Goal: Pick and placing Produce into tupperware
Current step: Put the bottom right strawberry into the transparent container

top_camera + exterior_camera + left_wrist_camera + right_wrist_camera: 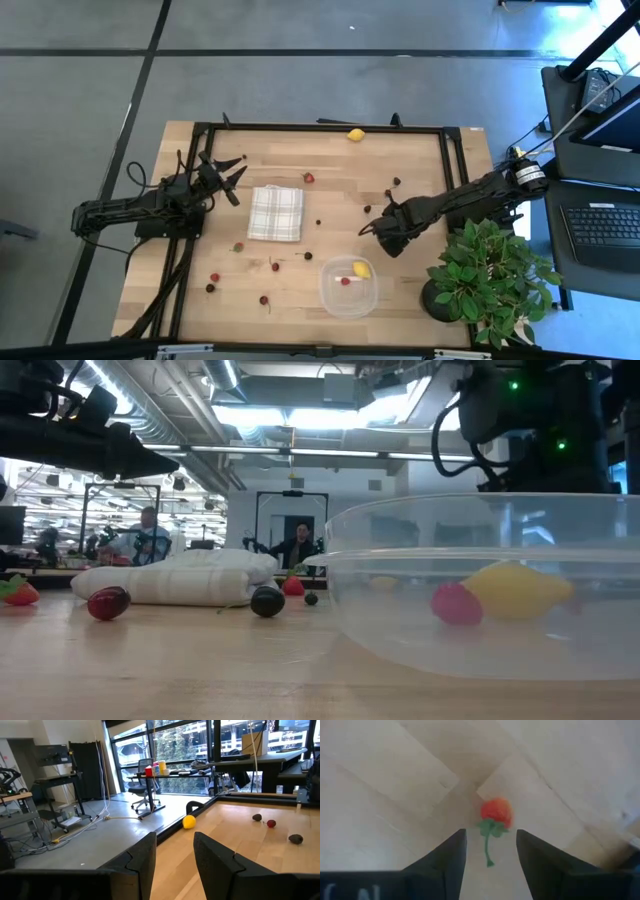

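On a pale wooden table (330,205) framed by a black rail, set on grey floor with dark seams, tiny red and dark berries (214,277) lie scattered around a white-and-grey checked cloth (275,213). Near the front edge sits the clear tupperware (333,295), holding one yellow lemon (361,269) and a red berry (345,281); a second lemon (356,135) lies against the far rail. A leafy potted plant (485,275) stands at the right front corner, with a laptop (608,228) on a desk beyond it.

Right of centre, the right gripper (490,855) hangs over the wood, fingers parted around a red strawberry (496,811) with a green stem, not closed on it. At the left edge, the left gripper (172,865) waits, fingers apart and empty.

Beyond the table lies an office with ceiling lights, tall windows, chairs and seated people. No writing is legible.
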Controlling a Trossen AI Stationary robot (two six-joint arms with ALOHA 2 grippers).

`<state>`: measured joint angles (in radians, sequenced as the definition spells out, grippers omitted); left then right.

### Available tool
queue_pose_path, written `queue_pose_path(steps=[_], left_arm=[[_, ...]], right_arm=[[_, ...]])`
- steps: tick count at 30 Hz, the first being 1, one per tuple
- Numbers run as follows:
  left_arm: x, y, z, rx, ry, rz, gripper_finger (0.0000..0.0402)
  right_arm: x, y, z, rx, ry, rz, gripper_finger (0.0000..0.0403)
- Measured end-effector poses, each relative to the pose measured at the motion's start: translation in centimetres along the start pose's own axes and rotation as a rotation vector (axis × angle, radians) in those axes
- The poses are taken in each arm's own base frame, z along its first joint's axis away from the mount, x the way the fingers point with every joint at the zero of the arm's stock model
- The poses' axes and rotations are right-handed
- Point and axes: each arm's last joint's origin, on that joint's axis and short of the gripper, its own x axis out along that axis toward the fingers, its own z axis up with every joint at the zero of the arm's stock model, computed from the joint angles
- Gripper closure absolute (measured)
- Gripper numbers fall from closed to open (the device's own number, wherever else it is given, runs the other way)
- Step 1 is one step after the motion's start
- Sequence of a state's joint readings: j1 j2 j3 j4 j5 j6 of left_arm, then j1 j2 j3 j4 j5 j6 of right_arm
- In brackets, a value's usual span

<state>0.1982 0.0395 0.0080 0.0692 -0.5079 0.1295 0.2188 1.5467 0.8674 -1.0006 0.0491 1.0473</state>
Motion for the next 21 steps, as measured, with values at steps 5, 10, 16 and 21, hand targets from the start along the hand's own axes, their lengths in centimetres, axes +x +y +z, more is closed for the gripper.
queue_pose_path(steps=[5,10,16,21], left_arm=[[0.00,0.00,0.01,0.000,0.000,0.000,0.0276],[0.00,0.00,0.00,0.000,0.000,0.000,0.0276],[0.00,0.00,0.01,0.001,0.000,0.000,0.0276],[0.00,0.00,0.00,0.001,0.000,0.000,0.0276]], right_arm=[[0.51,-0.19,-0.14,0.003,0.004,-0.004,0.0227],[0.52,-0.15,-0.17,0.004,0.016,0.005,0.0247],[0.52,-0.14,-0.23,0.004,0.034,0.014,0.0299],[0.52,-0.14,-0.23,0.003,0.033,0.013,0.0348]])
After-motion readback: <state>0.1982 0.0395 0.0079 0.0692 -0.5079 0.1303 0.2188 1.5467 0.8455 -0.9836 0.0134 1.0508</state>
